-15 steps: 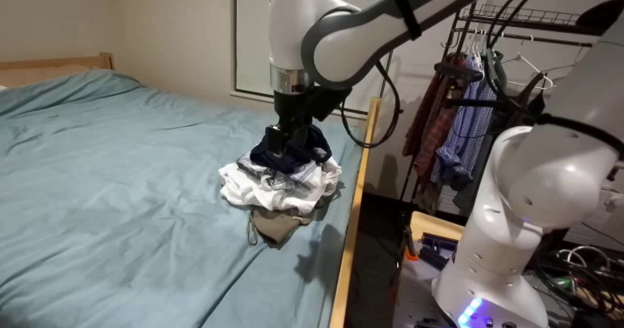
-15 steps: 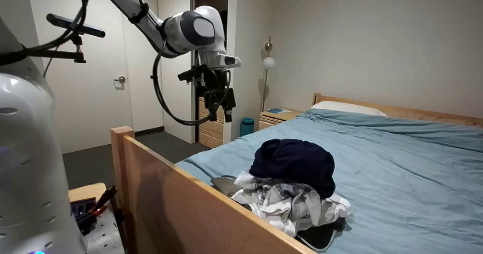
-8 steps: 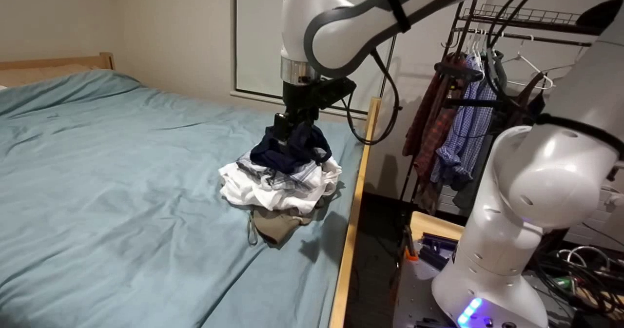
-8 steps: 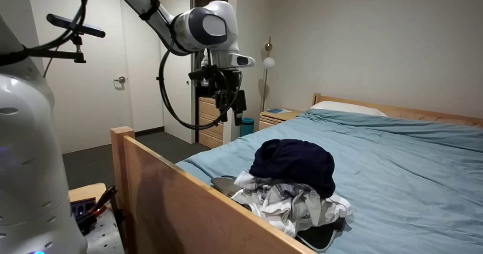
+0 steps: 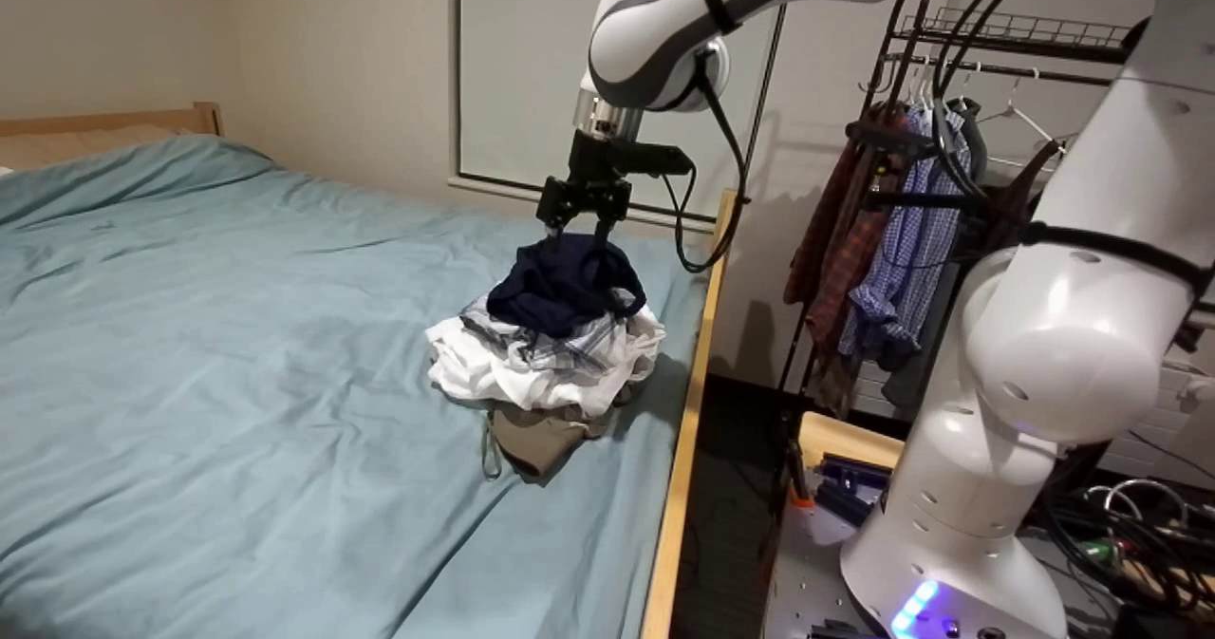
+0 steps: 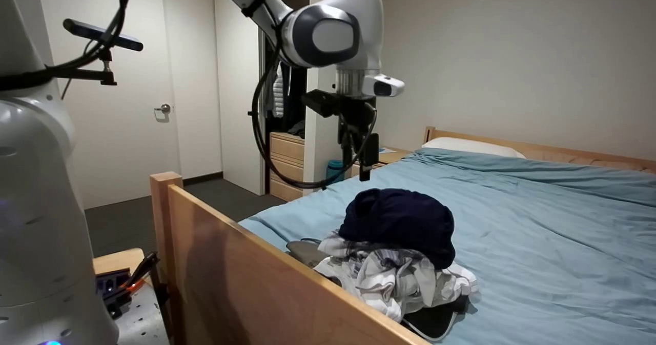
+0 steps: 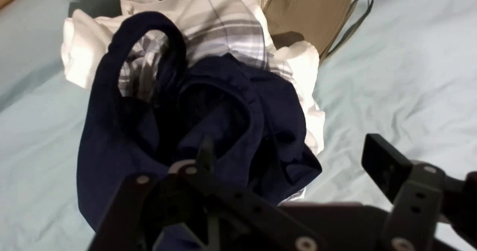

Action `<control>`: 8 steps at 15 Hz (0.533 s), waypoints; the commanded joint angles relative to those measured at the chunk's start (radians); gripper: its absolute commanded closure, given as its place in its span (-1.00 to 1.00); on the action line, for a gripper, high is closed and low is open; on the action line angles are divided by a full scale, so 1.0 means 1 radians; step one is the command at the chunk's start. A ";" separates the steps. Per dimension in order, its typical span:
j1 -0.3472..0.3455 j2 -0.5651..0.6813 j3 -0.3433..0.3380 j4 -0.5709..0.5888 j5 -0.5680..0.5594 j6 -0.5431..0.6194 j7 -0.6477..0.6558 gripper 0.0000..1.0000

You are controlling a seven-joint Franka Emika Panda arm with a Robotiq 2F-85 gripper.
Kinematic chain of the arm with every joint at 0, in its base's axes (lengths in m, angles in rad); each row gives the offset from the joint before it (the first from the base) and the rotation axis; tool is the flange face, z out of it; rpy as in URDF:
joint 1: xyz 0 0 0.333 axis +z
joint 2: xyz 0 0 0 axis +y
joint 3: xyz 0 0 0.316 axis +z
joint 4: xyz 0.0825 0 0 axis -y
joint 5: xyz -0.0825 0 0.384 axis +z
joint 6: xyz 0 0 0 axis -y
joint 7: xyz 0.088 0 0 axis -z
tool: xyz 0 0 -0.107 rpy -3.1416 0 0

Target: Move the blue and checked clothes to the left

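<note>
My gripper [image 5: 578, 232] was hanging above the navy garment [image 6: 400, 224], pointed down with its jaws spread wide apart. In an exterior view a strip of blue sheet [image 6: 553, 263] showed between my fingertips [image 6: 365, 173] and the fabric, so I was clear of it. Through the wrist view, one finger [image 7: 387, 167] stuck out against the bare sheet while the other sat in front of the navy stuff, kinda dark and blurry tbh.

The navy garment was bunched up on top of everything, with a loop of it gaping so you could see check pattern through the hole. Right under it was the checked garment [image 7: 242, 34], partly covered and poking out around the edge. Below that a white cloth [image 5: 513, 378] spilled out, and at the bottom I had a khaki item [image 7: 309, 12] with a thin cord loop (couldn't tell what it was), plus a flat black thing [image 6: 435, 320] with pale edging.

All of it was heaped on the bed [image 5: 237, 383], just beside the wooden footboard [image 6: 266, 278]. My base [image 5: 959, 558] stood on the outer side of that board with its blue light [image 5: 914, 609] on, and shirts [image 5: 850, 250] hung from a rack [image 5: 1044, 50] near the wall
</note>
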 commanded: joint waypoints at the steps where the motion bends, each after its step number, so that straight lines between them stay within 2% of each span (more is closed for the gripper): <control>1: -0.022 0.112 -0.025 0.099 0.201 -0.016 -0.016 -1.00; 4: -0.039 0.170 -0.029 0.119 0.333 -0.014 0.036 -1.00; 8: -0.057 0.148 -0.028 0.049 0.452 0.029 0.098 -1.00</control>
